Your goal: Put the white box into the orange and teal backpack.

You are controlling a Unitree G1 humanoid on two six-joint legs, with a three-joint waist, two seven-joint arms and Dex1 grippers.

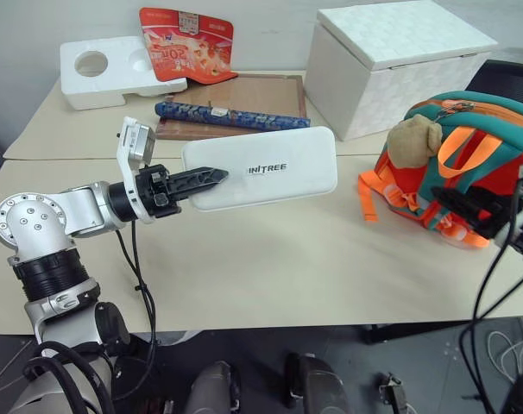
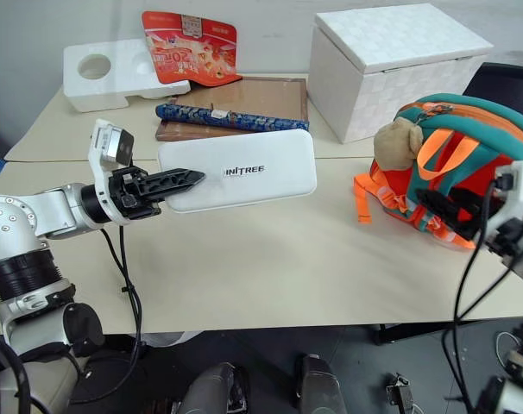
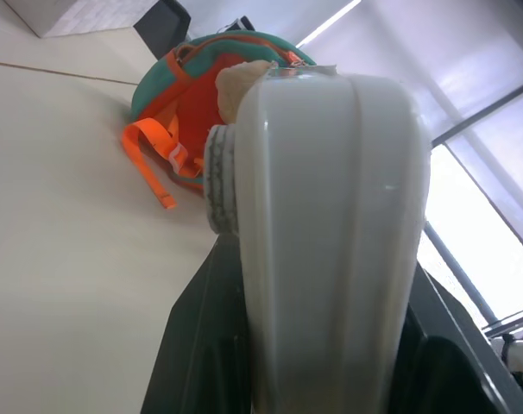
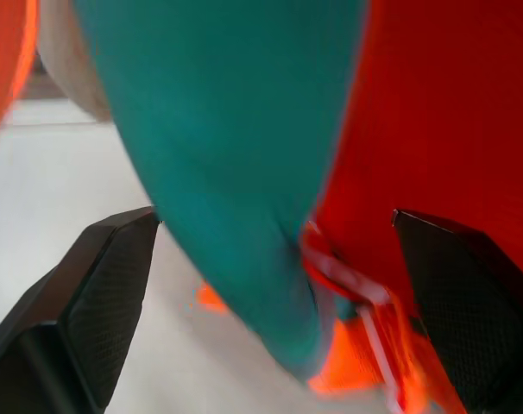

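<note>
The white box, flat and slim with dark lettering, is held level above the table, its long side running left to right. My left gripper is shut on its left end, and the box's edge looms close in the left wrist view. The orange and teal backpack lies on the table at the right, with a tan plush toy on it. My right gripper is open against the backpack's front, its black fingers spread wide with orange and teal fabric between them.
A big white woven lidded cube stands behind the backpack. At the back left are a styrofoam block, a red package, a brown board and a blue patterned roll. A black chair stands far right.
</note>
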